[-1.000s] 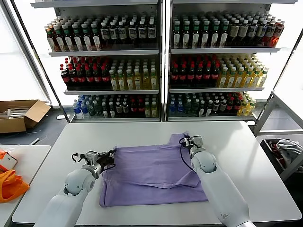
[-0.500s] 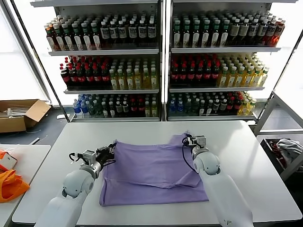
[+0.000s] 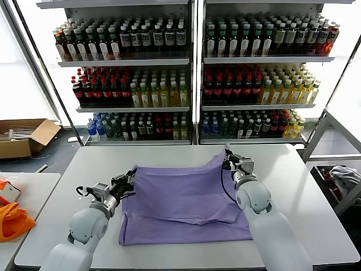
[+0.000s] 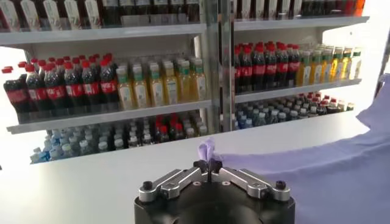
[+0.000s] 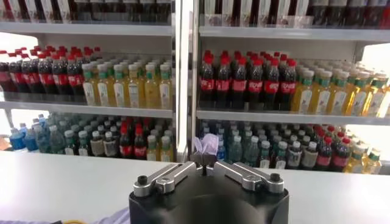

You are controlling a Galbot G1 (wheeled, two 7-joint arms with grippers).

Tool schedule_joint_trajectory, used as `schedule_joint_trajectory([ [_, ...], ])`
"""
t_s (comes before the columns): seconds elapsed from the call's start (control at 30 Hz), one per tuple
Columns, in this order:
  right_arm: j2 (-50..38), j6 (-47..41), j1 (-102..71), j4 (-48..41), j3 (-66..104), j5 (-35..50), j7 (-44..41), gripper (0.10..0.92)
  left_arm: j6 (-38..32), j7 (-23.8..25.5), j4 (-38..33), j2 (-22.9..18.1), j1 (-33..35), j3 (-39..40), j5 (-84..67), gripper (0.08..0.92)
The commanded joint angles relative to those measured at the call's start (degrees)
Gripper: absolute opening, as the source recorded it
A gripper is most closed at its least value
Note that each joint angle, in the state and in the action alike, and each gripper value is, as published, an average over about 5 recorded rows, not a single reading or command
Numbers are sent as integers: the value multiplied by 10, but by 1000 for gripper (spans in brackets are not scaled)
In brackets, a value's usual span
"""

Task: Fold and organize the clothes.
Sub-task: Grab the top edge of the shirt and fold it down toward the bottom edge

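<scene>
— Shelves of bottled drinks (image 3: 194, 79) are filling the whole back wall behind the white table (image 3: 316, 214), right? So where is the lavender T-shirt (image 3: 186, 206) sitting?

— It is lying spread over the middle of that table, plain side up, with its near edge flat on the tabletop and its far edge being held up off the surface at both corners, so the cloth is sloping and creasing toward the back.

— Who is holding those corners?

— Both arms. The left gripper (image 3: 131, 176) is pinching the far left corner; in the left wrist view its fingers (image 4: 200, 166) are pressed together with a small tuft of purple fabric (image 4: 207, 149) sticking up between them. The right gripper (image 3: 228, 161) is doing the same at the far right corner, which is peaking higher than the left one. In the right wrist view the right gripper (image 5: 206, 165) is clamped on a little bunch of the shirt (image 5: 206, 145).

— Anything else lying around?

— Off the table, yes. A bright orange cloth (image 3: 12, 220) is resting on a second white surface at the robot's far left, a cardboard box (image 3: 25, 137) is sitting on the floor beyond it, and some pale fabric (image 3: 345, 178) is piled in a rack at the far right, well apart from the shirt.
</scene>
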Motion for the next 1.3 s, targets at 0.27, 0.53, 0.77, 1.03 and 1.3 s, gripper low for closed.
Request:
schedule_joint_trajectory([
  [0.27,-8,-9,-231,194,75,-15,42,108,-16,-18,-87,-11,105,-20,28,84],
  [0.53,10,-3,-303,217,95,-30,55,108,-12,-16,-125,-8,159,-37,34,84],
  [0.77,19,11,-345,223,90,-46,53,108,-18,-13,-136,-24,196,-45,57,84],
  [1.03,17,21,-354,216,86,-52,54,108,-21,-7,-132,-35,219,-47,84,84],
  [1.3,8,19,-354,214,82,-56,53,108,-19,1,-146,-42,244,-53,108,84],
])
